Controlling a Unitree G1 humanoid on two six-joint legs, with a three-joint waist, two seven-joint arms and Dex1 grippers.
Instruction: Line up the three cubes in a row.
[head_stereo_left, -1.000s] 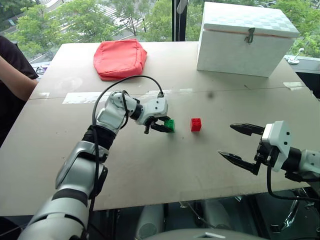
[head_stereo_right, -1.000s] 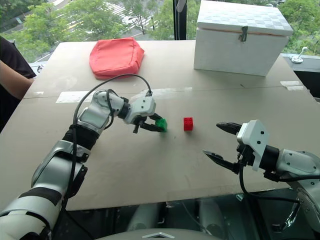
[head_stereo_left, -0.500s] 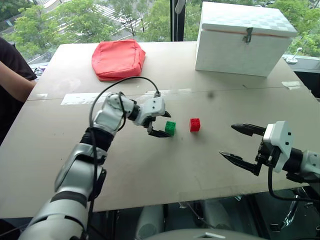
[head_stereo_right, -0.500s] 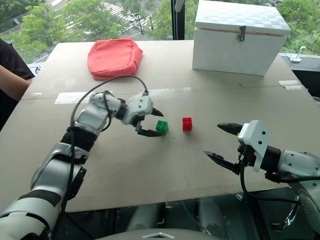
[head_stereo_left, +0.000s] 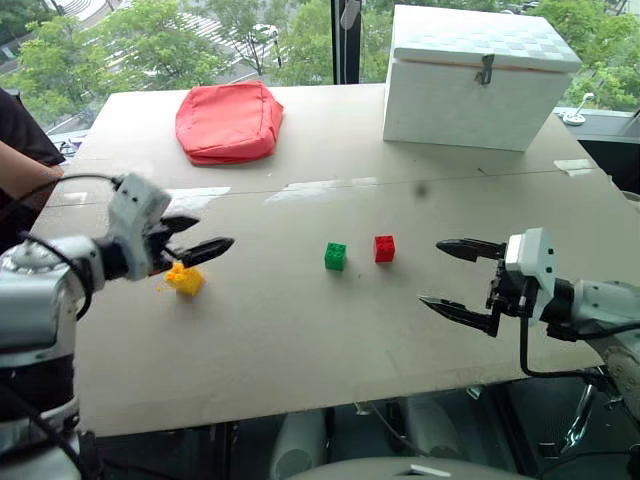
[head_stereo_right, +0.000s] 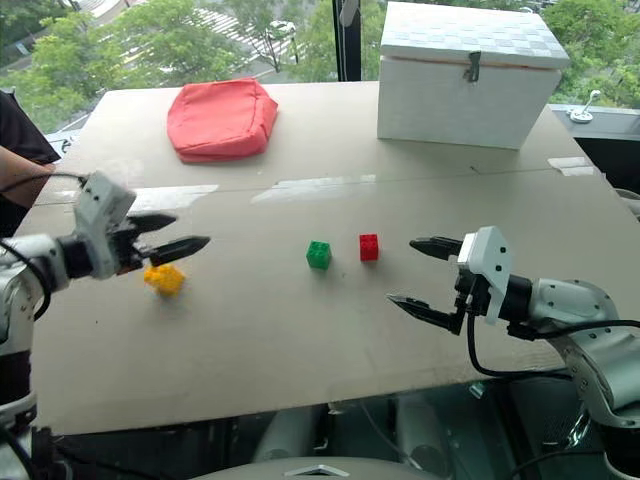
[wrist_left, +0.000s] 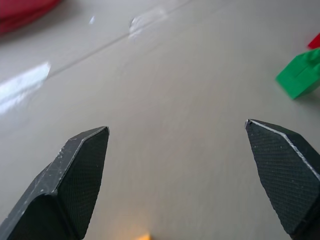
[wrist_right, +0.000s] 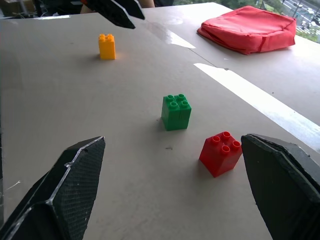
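Green cube sits just beside red cube; yellow cube lies well apart, beneath the spread-fingered left gripper, right gripper likewise spread and empty.

Yellow cube partly behind the motion-blurred left end effector, person's arm cut off by the edge.

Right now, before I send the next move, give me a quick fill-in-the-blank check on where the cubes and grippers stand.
1. The cube sitting right beside the red cube is the ____ one.
2. The left gripper hovers with open fingers over the ____ cube.
3. The right gripper is open and holds ____.
4. The cube lying far from the other two, toward the robot's left, is the ____ one.

Missing words: green; yellow; nothing; yellow
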